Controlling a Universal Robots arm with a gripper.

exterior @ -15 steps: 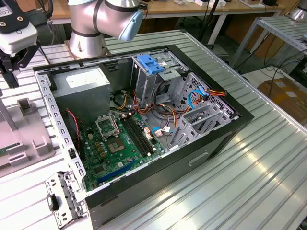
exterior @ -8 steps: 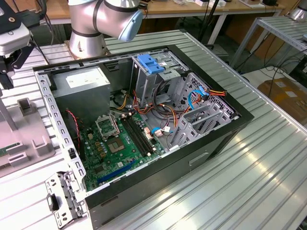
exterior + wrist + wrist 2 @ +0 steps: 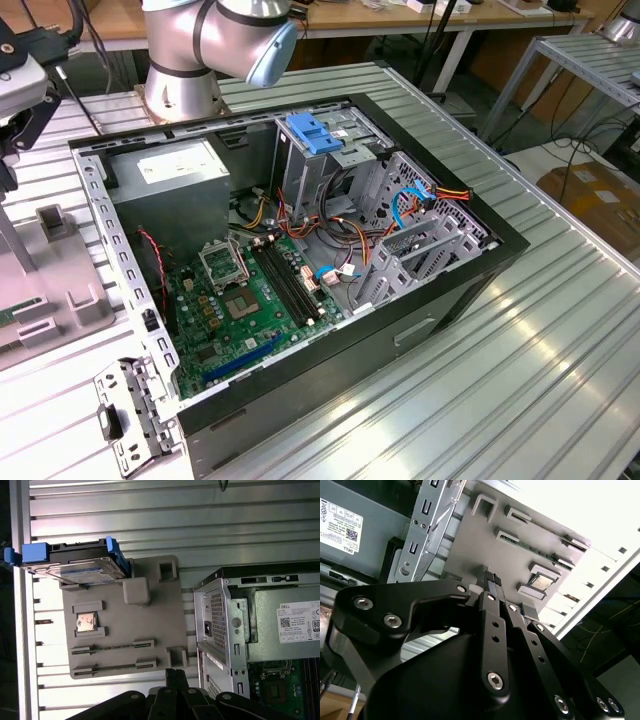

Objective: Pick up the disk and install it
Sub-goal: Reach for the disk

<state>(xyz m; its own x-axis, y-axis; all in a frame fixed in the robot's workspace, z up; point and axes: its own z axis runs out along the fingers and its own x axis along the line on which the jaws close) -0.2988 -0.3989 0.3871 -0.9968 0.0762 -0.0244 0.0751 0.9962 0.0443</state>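
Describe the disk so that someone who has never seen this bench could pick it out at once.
Beside the open computer case lies a flat grey tray on the ribbed metal table. The disk sits at one corner of that tray: a silver slab with a blue-banded label and blue plastic frame, the tray's only blue-framed item.

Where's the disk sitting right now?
In the first wrist view, the disk rests at one corner of the grey fixture plate on the slatted table, apart from the open computer case and the gripper.

Disk point(image 3: 75, 566) on holder plate point(image 3: 131, 622), plate beside computer case point(image 3: 226, 625)
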